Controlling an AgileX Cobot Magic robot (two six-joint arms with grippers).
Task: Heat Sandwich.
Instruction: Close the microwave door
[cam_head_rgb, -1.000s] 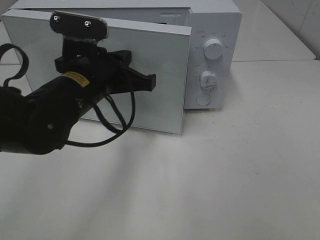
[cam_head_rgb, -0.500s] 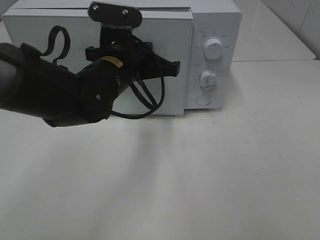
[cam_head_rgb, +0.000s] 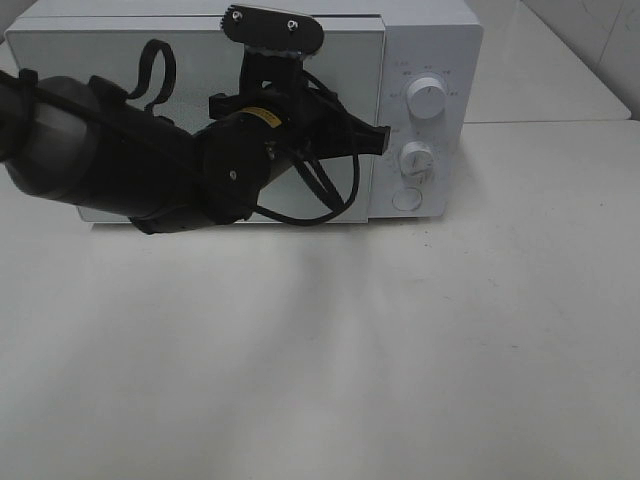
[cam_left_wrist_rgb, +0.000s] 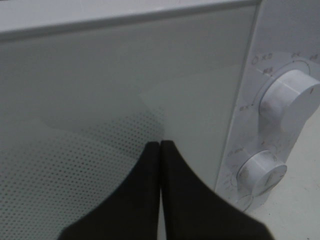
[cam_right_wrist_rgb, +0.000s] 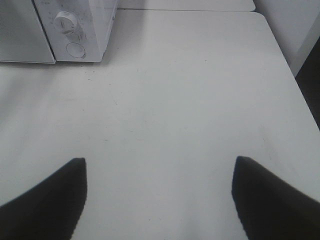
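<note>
The sandwich is hidden in every view. The white microwave (cam_head_rgb: 430, 40) stands at the back of the table with its glass door (cam_head_rgb: 110, 60) flush with the front. My left gripper (cam_head_rgb: 378, 138) is shut and empty, its tips resting at the door's right edge beside the control panel. In the left wrist view the shut gripper (cam_left_wrist_rgb: 160, 146) touches the door (cam_left_wrist_rgb: 100, 75). My right gripper (cam_right_wrist_rgb: 159, 165) is open and empty above bare table. It does not show in the exterior high view.
The panel carries an upper knob (cam_head_rgb: 428, 98), a lower knob (cam_head_rgb: 416, 158) and a round button (cam_head_rgb: 406, 199). The white table (cam_head_rgb: 450, 330) stretches in front of the microwave. The microwave (cam_right_wrist_rgb: 75, 25) lies far from my right gripper. The table edge (cam_right_wrist_rgb: 292, 70) is alongside it.
The microwave door has swung from partly open to shut. My left arm moved rightward and toward the microwave with it, gripper shut throughout.
</note>
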